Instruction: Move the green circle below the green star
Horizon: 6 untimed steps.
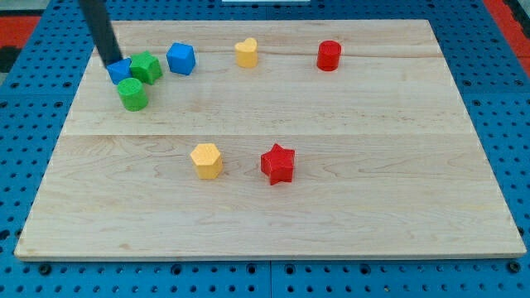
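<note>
The green circle point(132, 95) is a short cylinder near the view's top left of the wooden board. The green star point(146, 67) sits just above and a little right of it, close to touching. A small blue block point(120, 70) lies against the star's left side. My tip point(112, 63) is at the upper left edge of that small blue block, above and left of the green circle, and apart from it. The rod rises out of the view's top.
A blue cube point(180, 58) stands right of the star. A yellow heart point(246, 52) and a red cylinder point(329, 55) are along the top. A yellow hexagon point(206, 160) and a red star point(278, 163) sit at mid-board. The board's left edge point(73, 108) is close.
</note>
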Each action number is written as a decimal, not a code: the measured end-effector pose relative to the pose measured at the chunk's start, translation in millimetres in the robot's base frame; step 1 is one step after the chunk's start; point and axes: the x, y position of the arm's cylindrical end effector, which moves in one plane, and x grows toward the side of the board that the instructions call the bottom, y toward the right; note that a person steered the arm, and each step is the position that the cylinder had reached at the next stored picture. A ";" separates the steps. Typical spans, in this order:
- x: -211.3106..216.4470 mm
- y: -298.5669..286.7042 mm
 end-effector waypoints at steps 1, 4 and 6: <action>57.0 -8.8; 93.1 73.4; 62.1 123.7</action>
